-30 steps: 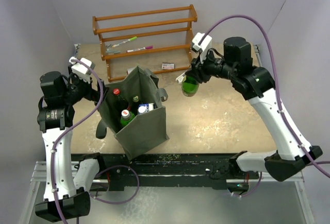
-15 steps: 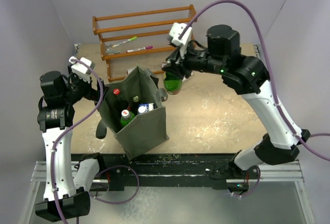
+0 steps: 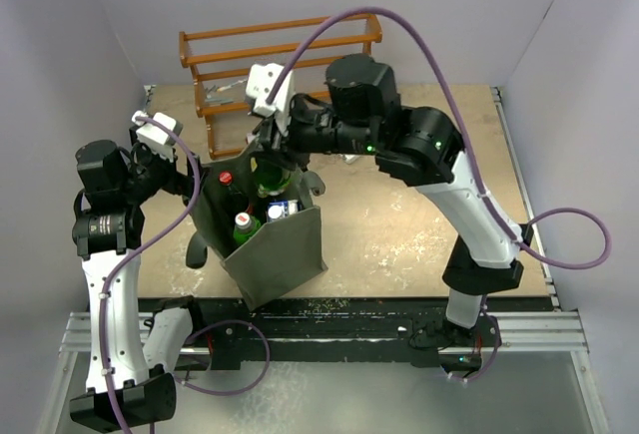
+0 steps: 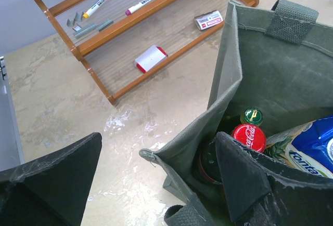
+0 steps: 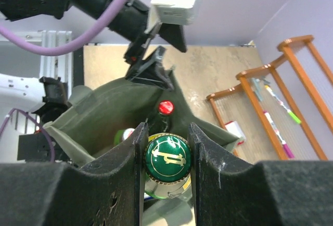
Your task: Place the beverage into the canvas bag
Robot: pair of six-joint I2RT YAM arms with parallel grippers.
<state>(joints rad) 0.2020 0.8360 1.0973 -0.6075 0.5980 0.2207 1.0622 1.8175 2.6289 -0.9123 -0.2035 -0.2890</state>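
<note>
The canvas bag (image 3: 285,249) stands open at the left of the table, dark grey-green with loop handles. My right gripper (image 3: 274,152) is shut on the neck of a green glass bottle (image 3: 268,179) and holds it upright over the bag's mouth. In the right wrist view the gripper (image 5: 167,131) clamps just below the bottle's green cap (image 5: 167,158), with the bag (image 5: 104,114) below. My left gripper (image 3: 190,177) is at the bag's left rim. In the left wrist view it (image 4: 156,144) is open, one finger inside the bag (image 4: 260,65) and one outside.
Inside the bag are a red-capped cola bottle (image 3: 226,177), a white-capped green bottle (image 3: 243,222), a blue carton (image 3: 283,210) and a green-capped bottle (image 4: 252,117). A wooden rack (image 3: 290,55) with markers stands close behind the bag.
My right arm has swung left with the green bottle, from over the open table to above the bag's mouth. The left arm and the bag have not moved.
</note>
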